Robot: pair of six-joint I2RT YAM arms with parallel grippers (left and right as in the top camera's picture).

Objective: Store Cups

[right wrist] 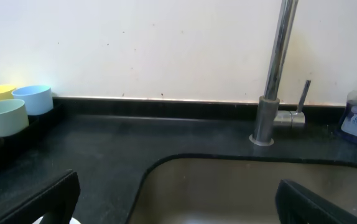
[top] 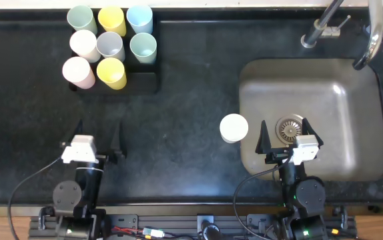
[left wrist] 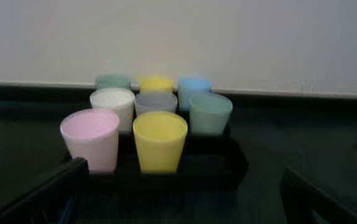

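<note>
1. The loose white cup [top: 233, 128] stands on end on the counter [top: 178, 153], just beside the sink [top: 331, 100] on its left, outside the basin. Its long axis is vertical. I cannot tell whether its mouth faces up or down.
2. My right gripper [top: 285, 123] hangs over the sink's near-left part with its jaws spread wide and nothing between them. The cup lies to its left, just across the sink's rim. This is the relation my next move turns on.
3. My left gripper [top: 99, 125] is well apart from the sink, far along the counter to its left. Its jaws are also spread and hold nothing. It is clearly farther from the cup than my right one, so I judge this pickup belongs to my right arm.
4. The tray [top: 145, 83] sits well to the left of the sink, towards the back wall, with eight cups [left wrist: 160, 140] in it. Its one free corner faces the sink.
5. I expect to shift left off the sink, close on the cup's sides, then carry it to that corner.
</note>
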